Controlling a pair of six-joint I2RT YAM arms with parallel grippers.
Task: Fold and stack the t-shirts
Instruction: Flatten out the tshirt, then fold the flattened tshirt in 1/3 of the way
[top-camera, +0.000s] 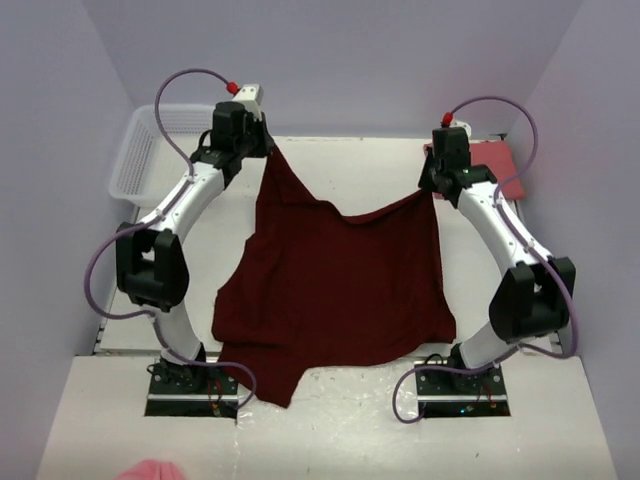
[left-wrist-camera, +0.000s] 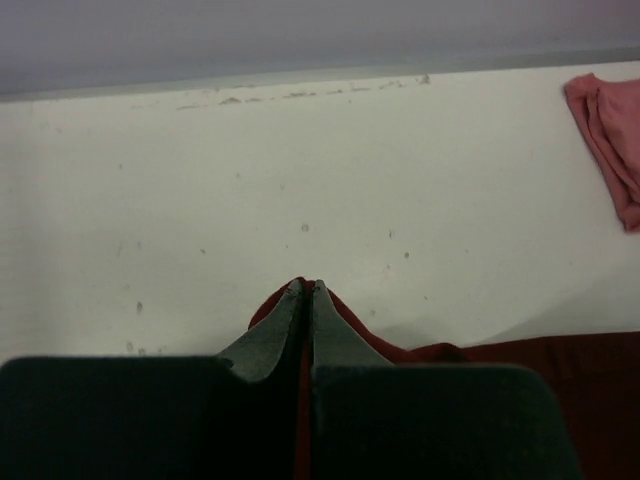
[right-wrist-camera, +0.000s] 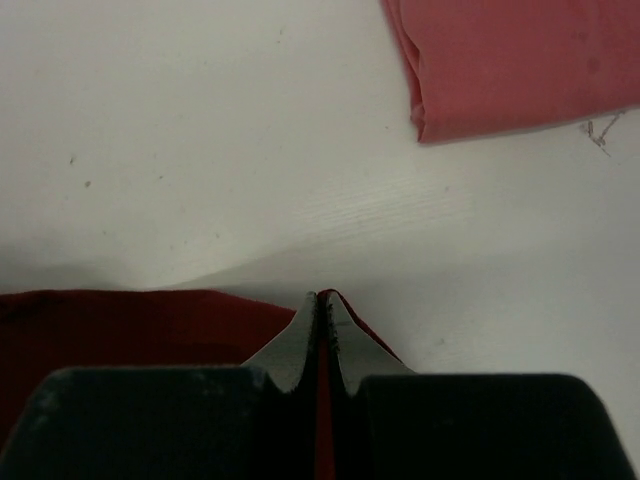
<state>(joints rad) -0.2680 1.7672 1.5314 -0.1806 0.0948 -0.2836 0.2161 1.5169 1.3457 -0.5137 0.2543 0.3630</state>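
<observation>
The dark maroon t-shirt hangs stretched between both arms, its lower part draped over the table's front. My left gripper is shut on its upper left corner; the maroon t-shirt shows as red cloth pinched between the left gripper jaws. My right gripper is shut on the upper right corner, where the maroon t-shirt runs off to the left of the right gripper. The salmon pink t-shirt lies folded at the back right, also the pink t-shirt and pink t-shirt.
A white mesh basket stands at the back left by the wall. A bit of pink cloth shows at the bottom edge of the top view. Lilac walls close in the table on three sides.
</observation>
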